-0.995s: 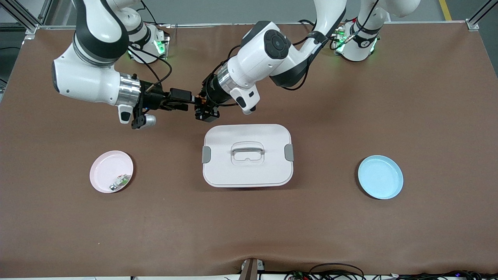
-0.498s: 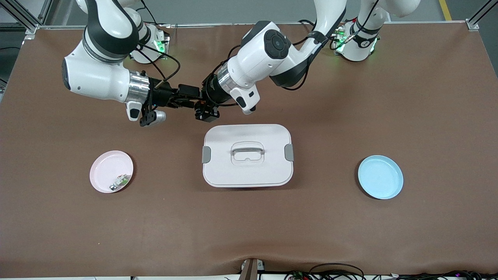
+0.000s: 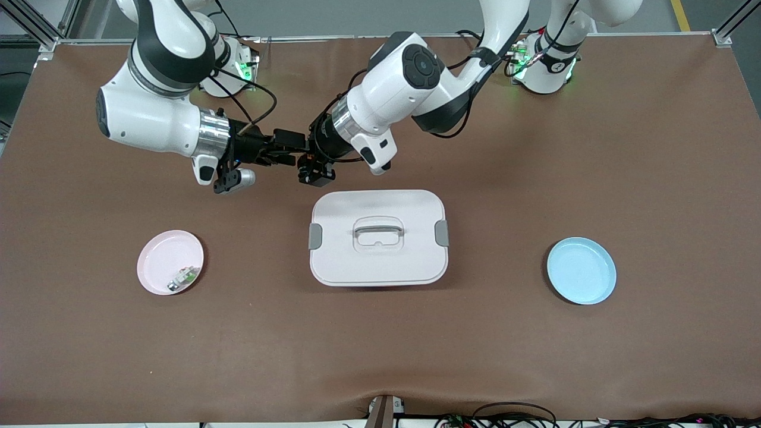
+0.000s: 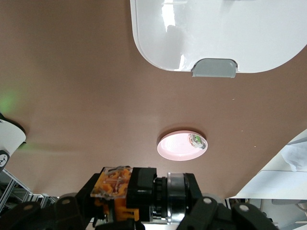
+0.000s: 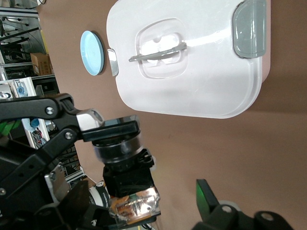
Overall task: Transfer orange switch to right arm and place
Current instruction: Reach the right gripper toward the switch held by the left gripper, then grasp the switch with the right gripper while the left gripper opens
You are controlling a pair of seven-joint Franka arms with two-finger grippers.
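The orange switch (image 5: 125, 184) hangs in mid-air over the table (image 3: 535, 356), clamped in your left gripper (image 3: 307, 164) just above the white box's (image 3: 378, 238) edge. Your right gripper (image 3: 290, 150) meets it there, fingers (image 5: 207, 197) spread apart around the switch. The pink plate (image 3: 160, 255) lies toward the right arm's end.
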